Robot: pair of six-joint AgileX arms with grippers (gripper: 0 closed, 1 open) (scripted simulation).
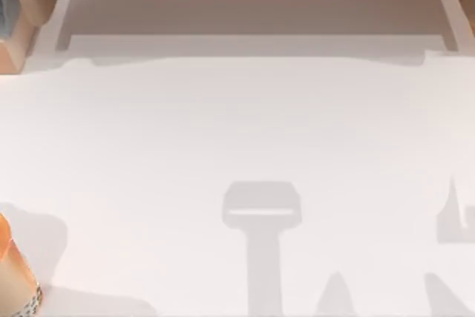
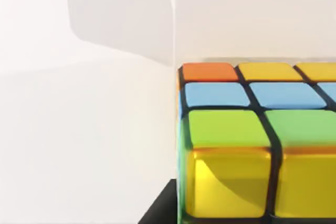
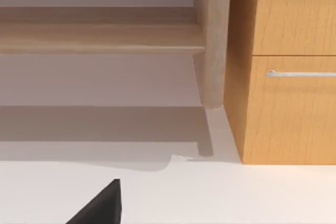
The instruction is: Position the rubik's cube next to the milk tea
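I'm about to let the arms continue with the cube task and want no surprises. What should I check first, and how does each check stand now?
1. Milk tea located: ok, at the top view's lower left edge, partly cut off.
2. Rubik's cube located: ok, close up in the left wrist view.
3. Cube beside the milk tea: cannot tell.
4. Left gripper's hold on the cube: cannot tell.
5. Milk tea upright: cannot tell.
6. Right arm out of the way: ok, its camera faces a wooden cabinet.

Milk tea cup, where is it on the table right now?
In the top view the milk tea stands at the table's near left corner, cut off by the picture's left edge, with bare white surface around it.
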